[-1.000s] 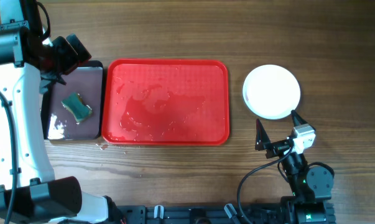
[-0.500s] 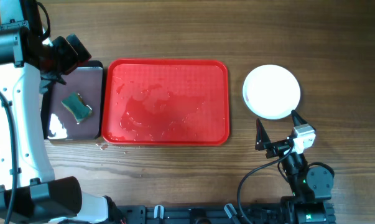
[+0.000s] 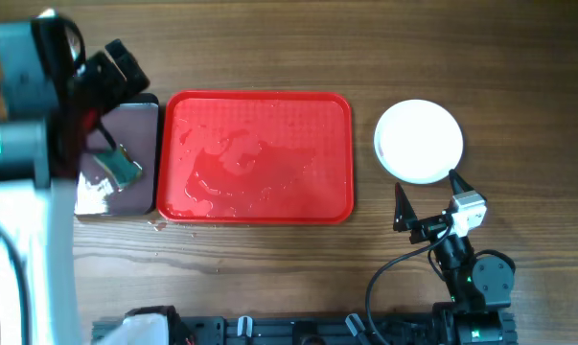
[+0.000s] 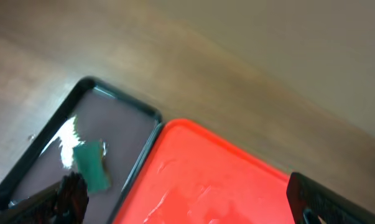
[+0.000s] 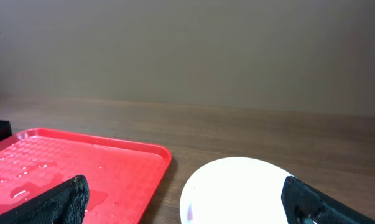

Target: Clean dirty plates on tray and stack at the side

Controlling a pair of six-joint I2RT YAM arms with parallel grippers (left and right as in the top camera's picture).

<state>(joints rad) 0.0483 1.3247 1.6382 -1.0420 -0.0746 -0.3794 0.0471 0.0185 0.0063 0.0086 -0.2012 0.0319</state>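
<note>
We're looking down on the wooden tabletop [image 3: 269,48], and the red tray [image 3: 258,158] sits square in the middle, its surface glistening with a film of water and scattered droplets. A few drops lie on the wood by its near left corner.

Over to the right, apart from the tray, there's a plate, or a stack of them, resting on the tabletop. The one we see is white, with a rim showing along its left edge; how many lie underneath, if any, we can't tell. The right wrist view gives us a faint reddish mark at the plate's near edge.

The right claw [image 3: 429,195] hangs just in front of that plate, spread wide, with nothing between its fingers. Its two dark fingertips frame the plate and the tray's corner in its own camera.

On the left, a black tray [image 3: 140,120] lies just beside the red one, carrying a green sponge [image 3: 122,169] and a pale shiny patch near its front. The left arm shows blurred above it. From the wrist view, the left claw [image 4: 190,202] is also spread wide and carrying nothing, high above both trays.
</note>
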